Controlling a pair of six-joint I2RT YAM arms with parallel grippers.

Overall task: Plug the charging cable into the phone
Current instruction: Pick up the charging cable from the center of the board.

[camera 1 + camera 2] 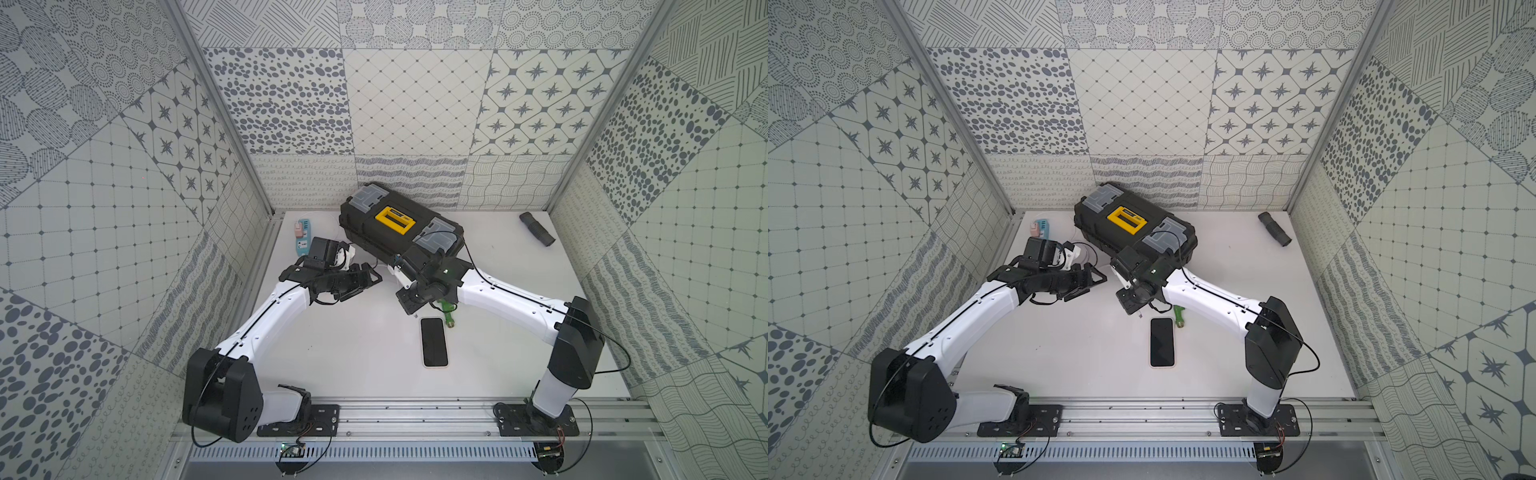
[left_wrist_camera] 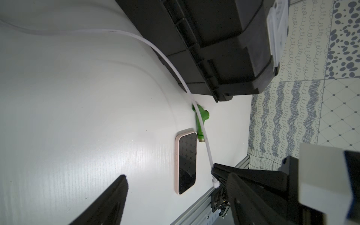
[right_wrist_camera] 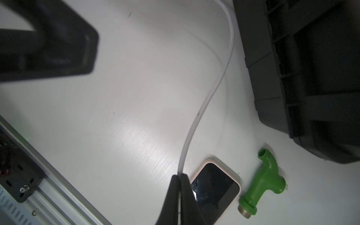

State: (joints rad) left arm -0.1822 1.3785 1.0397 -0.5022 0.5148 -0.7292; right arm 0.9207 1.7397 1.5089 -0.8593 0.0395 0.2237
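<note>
The charging cable (image 3: pixel 196 115) is pinched near its free end by the right gripper (image 3: pixel 180 176), whose fingers are pressed together on it. The phone (image 3: pixel 214 191) lies flat just beyond those fingertips, a short edge nearest and its long axis running away from them. The left gripper (image 1: pixel 365 284) is spread, empty and farther off.

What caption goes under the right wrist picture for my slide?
Right gripper pinches the charging cable near the phone, beside a green fitting and a black toolbox.

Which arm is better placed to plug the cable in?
Right: the right gripper is shut on the charging cable, close to the phone. The left gripper is open and farther away.
</note>
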